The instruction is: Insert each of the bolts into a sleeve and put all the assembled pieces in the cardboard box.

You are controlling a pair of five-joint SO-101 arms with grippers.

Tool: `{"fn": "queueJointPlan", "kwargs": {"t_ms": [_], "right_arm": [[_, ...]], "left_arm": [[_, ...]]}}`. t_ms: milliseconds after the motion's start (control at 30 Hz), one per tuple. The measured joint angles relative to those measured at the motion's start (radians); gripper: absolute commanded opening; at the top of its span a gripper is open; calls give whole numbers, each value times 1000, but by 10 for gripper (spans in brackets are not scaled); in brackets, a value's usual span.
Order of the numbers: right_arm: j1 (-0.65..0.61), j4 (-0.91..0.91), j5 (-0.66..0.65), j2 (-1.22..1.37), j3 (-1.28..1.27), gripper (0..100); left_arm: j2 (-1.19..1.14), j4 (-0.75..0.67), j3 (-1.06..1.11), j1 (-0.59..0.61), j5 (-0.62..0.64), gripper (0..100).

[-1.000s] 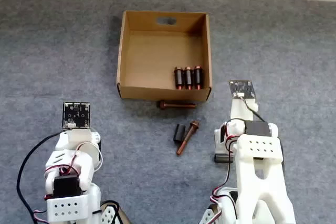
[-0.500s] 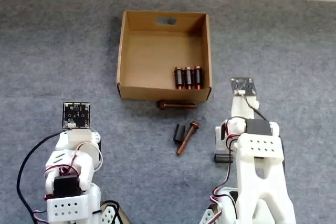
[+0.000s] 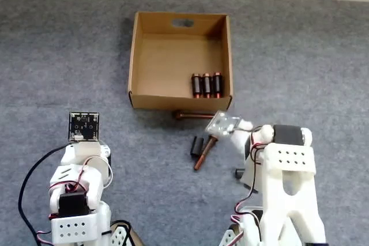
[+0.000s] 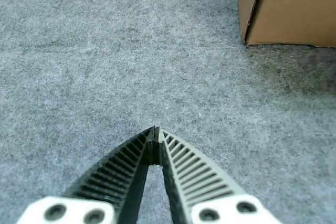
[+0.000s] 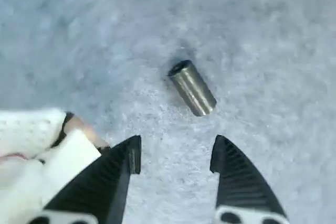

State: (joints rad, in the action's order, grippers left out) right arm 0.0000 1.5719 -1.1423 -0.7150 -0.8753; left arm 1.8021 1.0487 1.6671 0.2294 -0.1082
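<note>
Three assembled pieces [image 3: 206, 84] lie side by side in the cardboard box [image 3: 134, 56], against its near right corner. One loose bolt [image 3: 193, 115] lies along the box's front wall. A second bolt [image 3: 202, 156] lies slanted beside a short black sleeve [image 3: 197, 145]. My right arm [image 3: 282, 159] leans left, with its wrist camera over that bolt's head. In the right wrist view the right gripper [image 5: 177, 148] stands open just short of another sleeve [image 5: 192, 87], which lies on the carpet. My left gripper [image 4: 154, 130] is shut and empty, low over the carpet.
Grey carpet covers the table. The box corner [image 4: 283, 9] is ahead and to the side of the left gripper. The left arm [image 3: 81, 159] sits well left of the loose parts.
The right wrist has turned, swinging its camera left from beside the box's right corner to above the slanted bolt's head. The left arm has not moved.
</note>
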Motion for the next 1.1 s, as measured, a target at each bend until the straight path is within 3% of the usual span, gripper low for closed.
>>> {"fn": "queueJointPlan", "kwargs": {"t_ms": [200, 367, 600, 1100], "right_arm": [[0, -186, -95, 0, -137, 209], [-2, -311, -101, 0, -230, 209], [-72, -367, -101, 0, -269, 209], [-74, -450, -101, 0, -273, 209]], "left_arm": [[0, 0, 0, 0, 0, 9], [0, 0, 0, 0, 0, 10], [0, 0, 0, 0, 0, 10], [0, 0, 0, 0, 0, 10]]}}
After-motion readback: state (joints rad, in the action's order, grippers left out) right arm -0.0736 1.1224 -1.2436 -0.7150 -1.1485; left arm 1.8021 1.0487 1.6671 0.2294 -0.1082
